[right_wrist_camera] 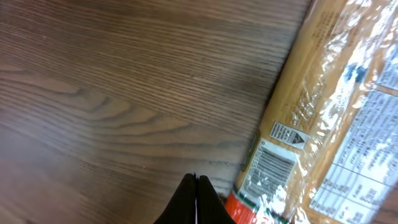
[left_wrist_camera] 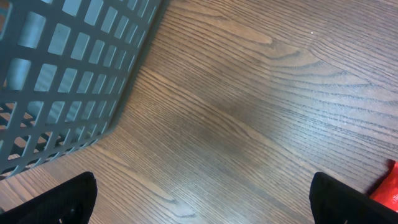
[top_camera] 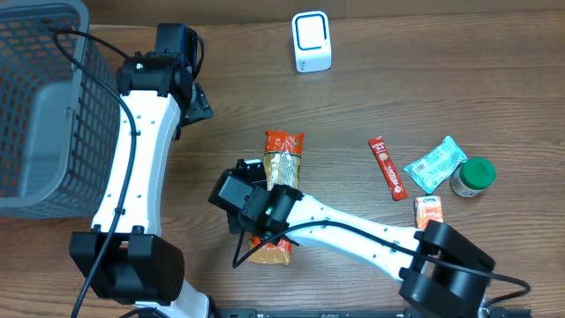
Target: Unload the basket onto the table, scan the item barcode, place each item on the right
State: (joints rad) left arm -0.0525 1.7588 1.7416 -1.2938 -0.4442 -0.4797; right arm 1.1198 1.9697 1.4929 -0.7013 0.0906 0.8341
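We saw the long clear packet [top_camera: 282, 168] lying flat near the middle of the wooden table [top_camera: 415, 88]. Its long axis ran from the far side towards the robot's side, leaning a little off straight. One orange-red end pointed away towards the white scanner [top_camera: 312, 41], which stood well apart at the far edge. The other end pointed back at the arm bases, and the middle was hidden under the right arm.

In the right wrist view the packet crossed the frame on a slant. A barcode [right_wrist_camera: 268, 168] faced up on its label, close to a red end.

The right gripper [right_wrist_camera: 196, 183] was just beside that end of the packet. Its dark fingers [right_wrist_camera: 186, 205] were pressed together with nothing visible between them. The left gripper [left_wrist_camera: 202, 199] hung over bare wood next to the grey mesh basket [top_camera: 44, 106], its fingers [left_wrist_camera: 62, 202] spread wide at the two lower corners of its view.

To the right of the packet lay a red sachet [top_camera: 387, 168], a teal pouch [top_camera: 434, 164], a green-lidded jar [top_camera: 474, 177] and a small orange box [top_camera: 428, 212], grouped close together. The table was brown wood with a strong grain, and it filled every view.
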